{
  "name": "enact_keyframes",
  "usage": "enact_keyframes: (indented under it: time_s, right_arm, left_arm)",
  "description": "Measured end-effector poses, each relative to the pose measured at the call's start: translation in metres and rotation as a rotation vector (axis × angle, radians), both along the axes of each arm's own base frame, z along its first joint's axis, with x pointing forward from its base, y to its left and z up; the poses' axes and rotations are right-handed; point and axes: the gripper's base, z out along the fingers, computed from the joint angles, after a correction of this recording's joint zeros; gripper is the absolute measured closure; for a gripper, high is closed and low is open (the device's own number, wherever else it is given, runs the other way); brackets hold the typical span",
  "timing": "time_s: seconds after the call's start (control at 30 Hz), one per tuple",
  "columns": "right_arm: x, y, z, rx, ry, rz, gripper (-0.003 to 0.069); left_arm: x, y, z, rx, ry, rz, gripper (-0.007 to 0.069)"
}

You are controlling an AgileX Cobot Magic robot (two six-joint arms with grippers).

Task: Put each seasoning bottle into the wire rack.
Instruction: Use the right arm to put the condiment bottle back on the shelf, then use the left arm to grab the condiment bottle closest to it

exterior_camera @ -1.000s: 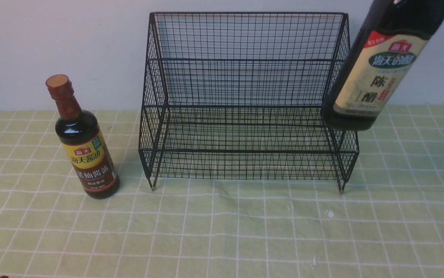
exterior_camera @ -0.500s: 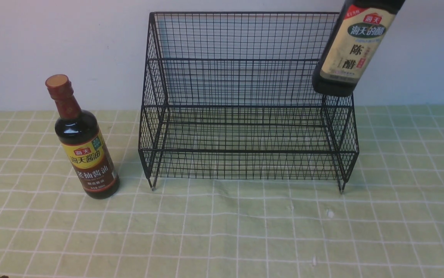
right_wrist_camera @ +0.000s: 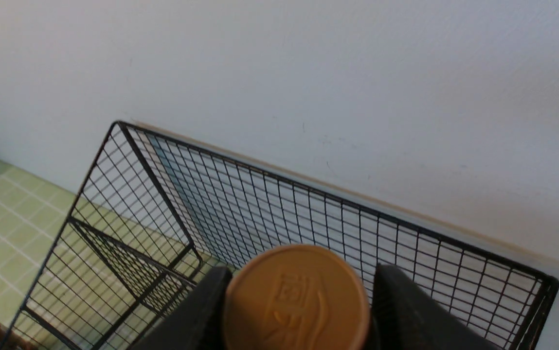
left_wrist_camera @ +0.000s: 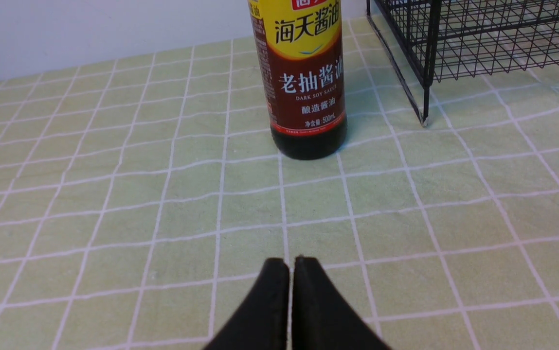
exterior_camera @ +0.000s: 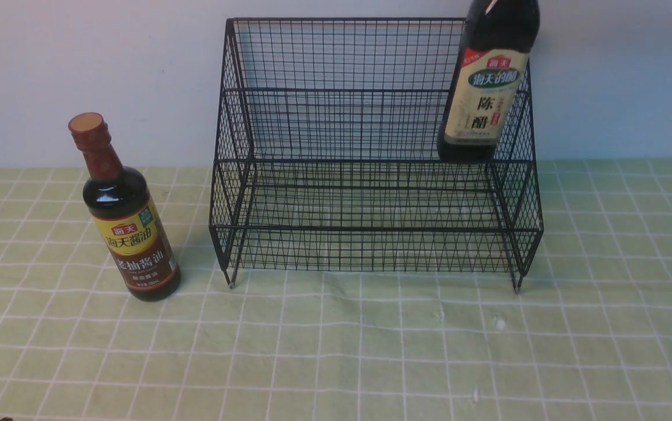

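My front camera looks forward from between my arms. The left wrist camera looks low ahead of my jaws; the right one looks closely down past them. All three share the wire rack (exterior_camera: 371, 161).

Slim-necked bottle (exterior_camera: 131, 234) and bigger bottle (exterior_camera: 485, 99) look glossy, wire rack (exterior_camera: 365, 161) matt black metal, tablecloth (exterior_camera: 371, 351) woven.

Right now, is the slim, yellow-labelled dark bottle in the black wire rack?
Out: the slim bottle stands upright on the checked cloth, left of the rack.

light: bright, even | shadow: faint, thrown right of slim bottle (exterior_camera: 125, 216) on cloth (exterior_camera: 336, 351) | focus: big bottle (right_wrist_camera: 297, 296) softened close up in right wrist view
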Motion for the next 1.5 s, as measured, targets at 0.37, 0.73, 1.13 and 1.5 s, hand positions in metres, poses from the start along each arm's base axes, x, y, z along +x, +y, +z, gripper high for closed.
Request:
enact_keyframes:
  time_s: [0.37,0.73,1.13,1.5]
  right_arm:
    - [0.017,0.015,-0.04,-0.073,0.127,0.01,0.0325]
    - [0.021,0.015,-0.056,-0.107,0.213,0.004,0.0317]
    - [-0.023,0.001,0.012,-0.111,0.085,-0.065,0.02]
    - [-0.139,-0.029,0.088,-0.171,0.114,-0.169,0.0286]
  left_arm:
    - [0.0,0.0,0.0,0.0,0.0,0.0,0.0631]
    - [0.0,0.0,0.0,0.001,0.0,0.0,0.0631]
    - [0.0,0.0,0.0,0.0,0.0,0.0,0.0631]
    - [0.0,0.0,0.0,0.0,0.0,0.0,0.0631]
